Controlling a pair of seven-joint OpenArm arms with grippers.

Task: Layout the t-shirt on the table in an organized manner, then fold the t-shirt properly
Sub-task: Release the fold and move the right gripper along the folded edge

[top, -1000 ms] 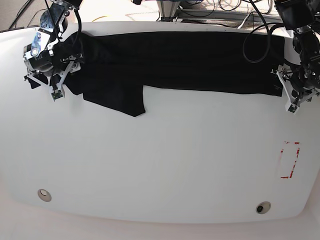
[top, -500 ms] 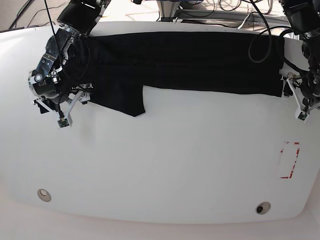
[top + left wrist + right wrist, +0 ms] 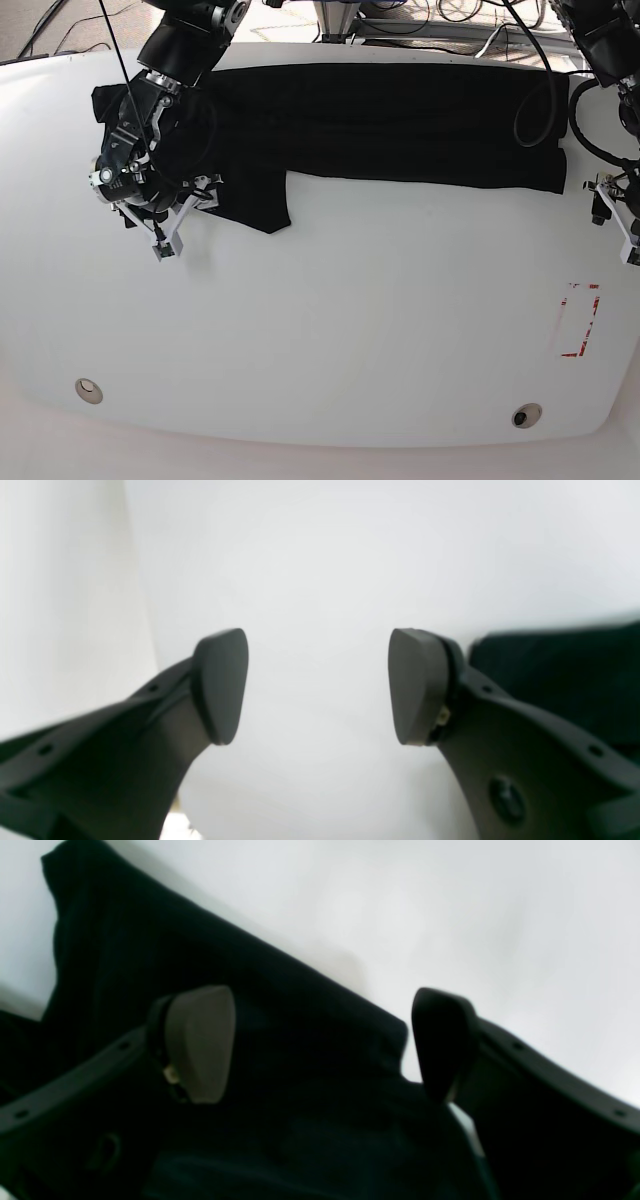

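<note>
The black t-shirt (image 3: 400,120) lies as a long folded band across the far side of the white table (image 3: 350,330), with one sleeve flap (image 3: 262,205) hanging toward the front. My right gripper (image 3: 183,217) hovers open at the shirt's left part. In the right wrist view its fingers (image 3: 200,1045) straddle black fabric (image 3: 300,1080) without pinching it. My left gripper (image 3: 617,222) stands open just off the shirt's right end. The left wrist view shows this gripper (image 3: 317,685) over bare table with the t-shirt (image 3: 560,675) edge to the right.
A red tape rectangle (image 3: 578,320) marks the table at the right. Two small round holes (image 3: 88,389) (image 3: 525,415) sit near the front edge. Cables (image 3: 520,90) hang over the shirt's far right corner. The table's right edge is close to the left gripper.
The right gripper has swung from the shirt's left end toward the sleeve flap, uncovering the shirt's far left corner. The left gripper has drifted right and forward, away from the shirt's edge.
</note>
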